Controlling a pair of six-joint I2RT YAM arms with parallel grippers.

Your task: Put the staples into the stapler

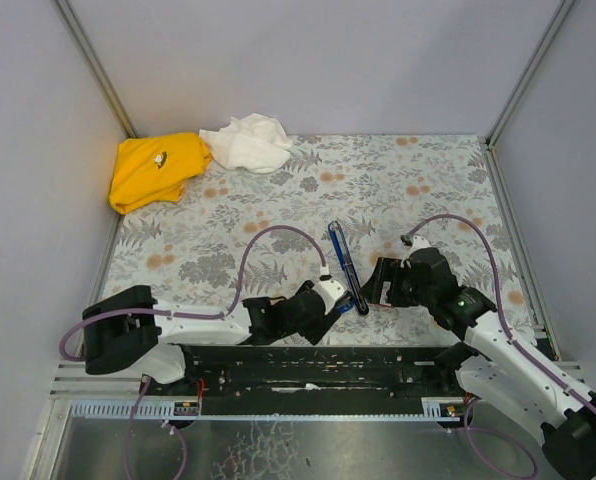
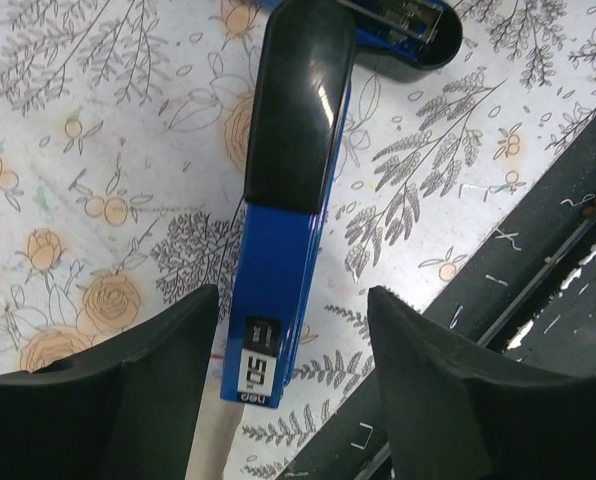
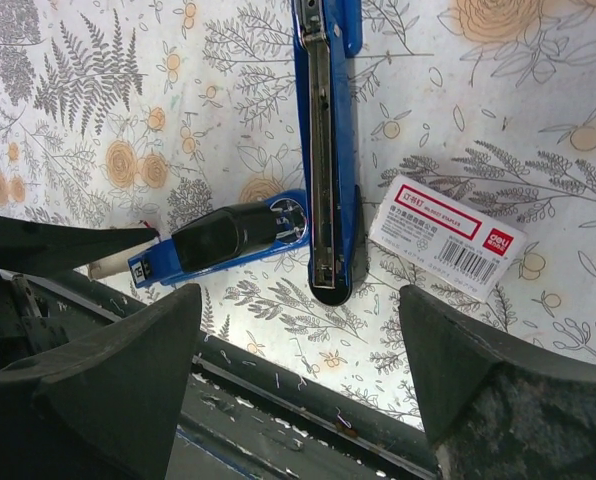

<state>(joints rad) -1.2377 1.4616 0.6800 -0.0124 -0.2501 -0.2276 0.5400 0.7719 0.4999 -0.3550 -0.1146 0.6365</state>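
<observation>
- Our left pincer [image 2: 293, 295] is released, fingers either side of the stapler [image 2: 283, 250]
- Our right pincer [image 3: 300, 295] hangs released over the desk [image 3: 98, 100], the opened stapler just ahead
- The staples box [image 3: 445, 235] lies ahead of one finger, beside the stapler

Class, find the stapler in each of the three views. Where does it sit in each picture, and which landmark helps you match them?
Top external: stapler lies open, just below centre.
Left wrist: stapler, one blue-and-black arm running down the middle.
Right wrist: stapler at centre, opened in a V, box to its right.
Shared landmark: the black rail at the table's near edge.
</observation>
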